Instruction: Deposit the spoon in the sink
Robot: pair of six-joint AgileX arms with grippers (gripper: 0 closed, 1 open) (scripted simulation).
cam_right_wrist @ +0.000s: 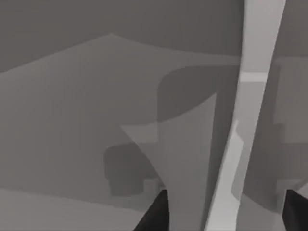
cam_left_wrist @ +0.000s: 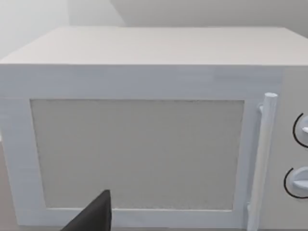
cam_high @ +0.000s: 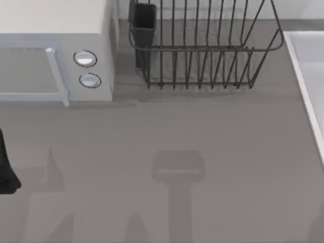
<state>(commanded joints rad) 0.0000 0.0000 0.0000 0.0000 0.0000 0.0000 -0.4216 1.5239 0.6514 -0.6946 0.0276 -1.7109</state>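
Observation:
The spoon is out of view. The sink (cam_high: 310, 61) is a pale basin with a lighter raised rim at the table's right edge. In the right wrist view its rim (cam_right_wrist: 256, 67) runs as a pale strip over the grey table, and my right gripper (cam_right_wrist: 226, 211) is open, its two dark fingertips (cam_right_wrist: 158, 214) wide apart with nothing held between them. My left arm (cam_high: 6, 169) is a dark shape at the table's left edge. In the left wrist view one dark fingertip (cam_left_wrist: 96, 215) points at the white box.
A white box with two round knobs (cam_high: 87, 68) and a bar handle stands at the back left, seen close from the front (cam_left_wrist: 144, 144). A dark wire rack (cam_high: 202, 48) with a dark cup (cam_high: 145, 20) stands at the back middle. Bare grey tabletop (cam_high: 177, 152) lies in front.

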